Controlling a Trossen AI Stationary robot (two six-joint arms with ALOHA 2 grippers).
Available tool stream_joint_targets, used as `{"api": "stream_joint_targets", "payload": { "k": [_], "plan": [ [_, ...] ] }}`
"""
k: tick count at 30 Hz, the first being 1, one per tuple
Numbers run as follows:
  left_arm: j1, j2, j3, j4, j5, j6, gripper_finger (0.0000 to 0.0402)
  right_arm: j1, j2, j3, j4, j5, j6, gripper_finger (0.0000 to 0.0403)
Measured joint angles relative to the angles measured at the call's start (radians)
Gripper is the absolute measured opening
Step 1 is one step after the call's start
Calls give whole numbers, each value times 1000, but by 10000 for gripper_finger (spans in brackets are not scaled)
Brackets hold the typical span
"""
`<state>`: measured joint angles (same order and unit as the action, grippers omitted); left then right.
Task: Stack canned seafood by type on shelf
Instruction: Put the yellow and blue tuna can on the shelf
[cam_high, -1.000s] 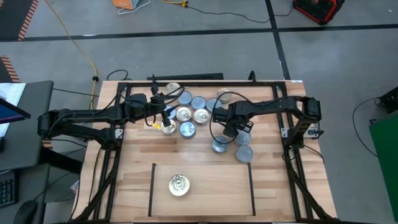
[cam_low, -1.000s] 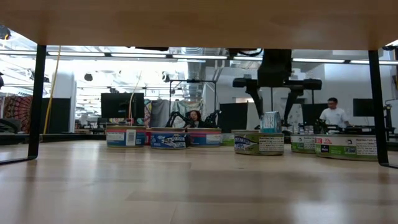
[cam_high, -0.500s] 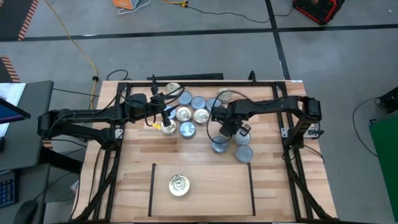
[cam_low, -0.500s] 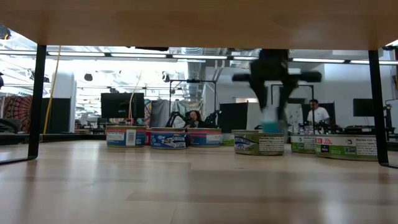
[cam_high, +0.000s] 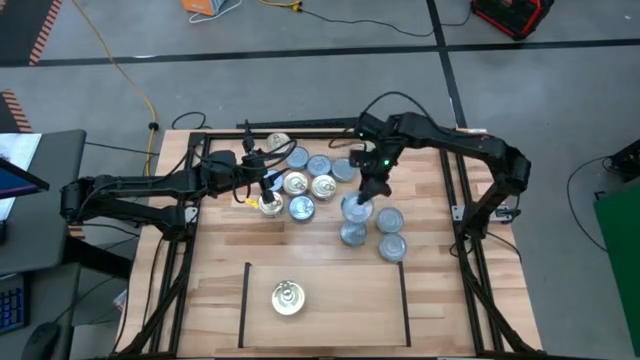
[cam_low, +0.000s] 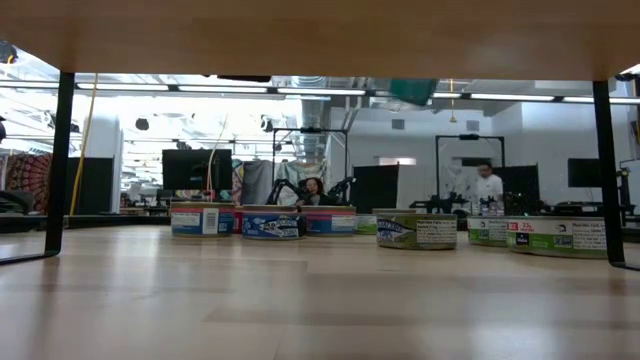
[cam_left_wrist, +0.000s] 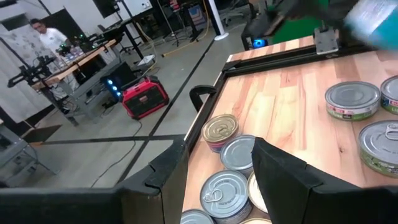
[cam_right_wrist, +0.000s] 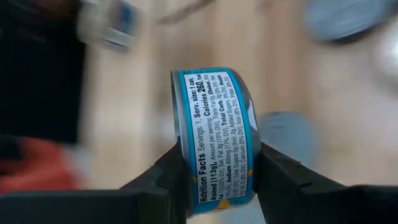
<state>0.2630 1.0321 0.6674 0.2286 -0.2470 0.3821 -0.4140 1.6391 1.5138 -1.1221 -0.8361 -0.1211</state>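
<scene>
Shiny metal tins (cam_high: 322, 186), glossy paper label (cam_right_wrist: 214, 134); table (cam_high: 320, 260) pale wood, prob. smooth.

From my feed both arms are matte black, built from long slim links with chunky joints. Thin black cables loop off the left arm (cam_high: 150, 188) and right arm (cam_high: 450, 150). A small green light glows near the right wrist. Fingers (cam_left_wrist: 283, 180) are black, blocky wedges.

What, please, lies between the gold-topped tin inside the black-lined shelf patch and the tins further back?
In the high view, only bare light wood planks separate the gold-topped tin on the shelf from the cluster of round tins.
</scene>
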Motion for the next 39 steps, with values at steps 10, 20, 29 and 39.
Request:
{"api": "stream_joint_targets", "payload": {
  "k": [10,20,29,39],
  "plan": [
    [0,0,0,-6,-4,-10,168,114,2,-67,2,-132,218,172],
    [0,0,0,-4,-4,-27,168,279,5,-83,96,-137,372,172],
    [-1,0,0,7,2,-27,168,383,97,-83,179,-168,459,173],
    [-2,0,0,4,2,-20,168,399,150,-83,171,-200,481,180]
  ]
}}
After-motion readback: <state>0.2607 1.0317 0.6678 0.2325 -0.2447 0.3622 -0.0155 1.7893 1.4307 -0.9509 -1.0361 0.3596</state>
